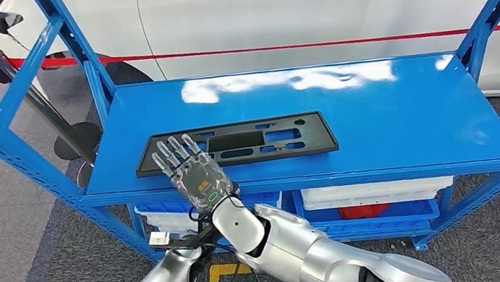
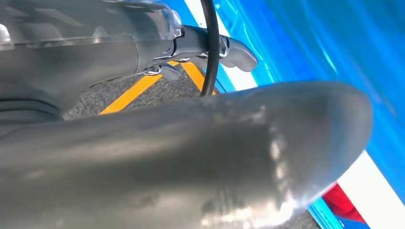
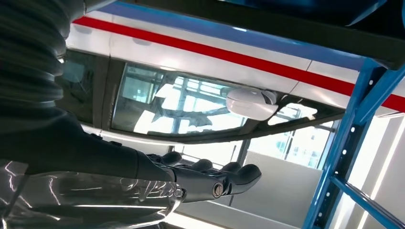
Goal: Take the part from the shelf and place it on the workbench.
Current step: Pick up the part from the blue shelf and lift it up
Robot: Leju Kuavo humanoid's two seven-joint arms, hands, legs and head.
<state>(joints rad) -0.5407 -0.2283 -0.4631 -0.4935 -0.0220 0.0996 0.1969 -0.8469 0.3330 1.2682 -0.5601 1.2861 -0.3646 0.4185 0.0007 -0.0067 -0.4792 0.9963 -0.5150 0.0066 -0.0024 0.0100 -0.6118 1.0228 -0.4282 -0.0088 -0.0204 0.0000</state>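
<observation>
The robot's right hand (image 1: 197, 175), fingers spread and holding nothing, overlaps the near-left end of the flat black slotted plastic panel (image 1: 261, 139), whose long axis runs three to nine o'clock along the blue metal shelf (image 1: 391, 122).

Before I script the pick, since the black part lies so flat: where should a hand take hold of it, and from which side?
Probably its near long edge, from the shelf's front. The part is a thin slotted frame lying flat on the blue shelf, long side parallel to the front lip and close to it. The right hand already hovers open over its left end. The cutouts may also give fingers a hold on the near rail.
</observation>
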